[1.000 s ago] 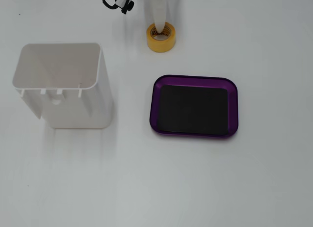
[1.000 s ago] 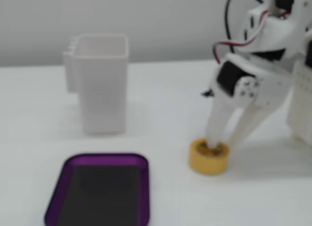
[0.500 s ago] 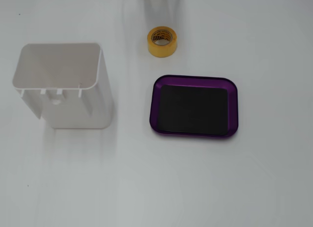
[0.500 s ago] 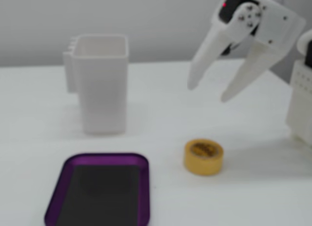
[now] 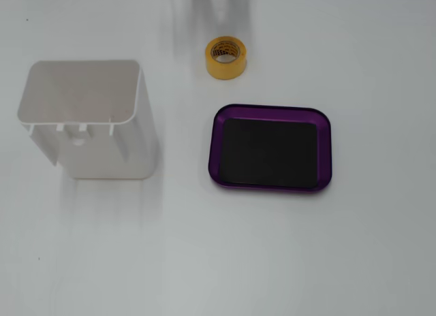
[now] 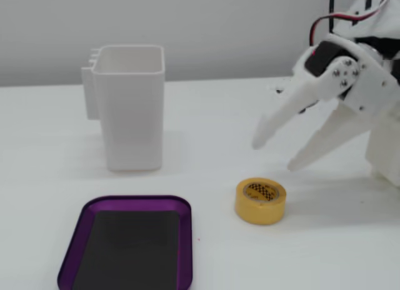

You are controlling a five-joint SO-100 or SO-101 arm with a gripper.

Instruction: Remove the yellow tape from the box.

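Farther back, the box (image 6: 128, 205) sits empty; the yellow tape (image 6: 260, 200) lies on the surface right of it, hand (image 6: 273, 154) spread above; just retreat

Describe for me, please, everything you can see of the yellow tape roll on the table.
The small ring-shaped roll of yellow masking tape lies flat on the white table, hollow core facing up. Its inner core is pale with dark print, which looks chequered in a fixed view. The yellow band appears matte and papery, with no loose end visible. It sits outside the shallow purple tray with the black base, apart from its rim. The white two-finger hand hangs open above it, not touching.
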